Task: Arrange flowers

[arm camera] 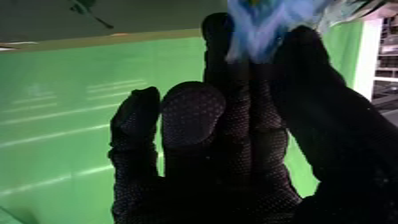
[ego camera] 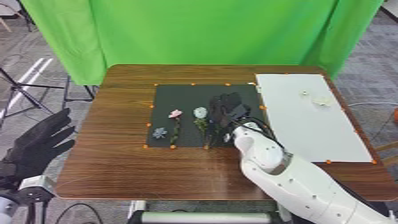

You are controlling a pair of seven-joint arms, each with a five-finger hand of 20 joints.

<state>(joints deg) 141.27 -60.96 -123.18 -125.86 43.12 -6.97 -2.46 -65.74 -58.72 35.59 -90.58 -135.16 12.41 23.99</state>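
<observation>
A green curtain (ego camera: pixel 222 35) backs the table (ego camera: pixel 120 120). My left hand (ego camera: pixel 35 145) hangs wide, clear of the work; the pink flower (ego camera: pixel 175 113) and white flower (ego camera: pixel 200 112) lie apart on the black mat (ego camera: pixel 182 95); my right hand (ego camera: pixel 229 108) pinches a blue flower (arm camera: pixel 264 25), low over the mat.

Flowers (ego camera: pixel 175 114) on a mat (ego camera: pixel 182 95), blossoms (ego camera: pixel 322 101) on a sheet (ego camera: pixel 298 125) right of the mat, table (ego camera: pixel 115 170) beneath both, curtain (ego camera: pixel 222 35) behind
</observation>
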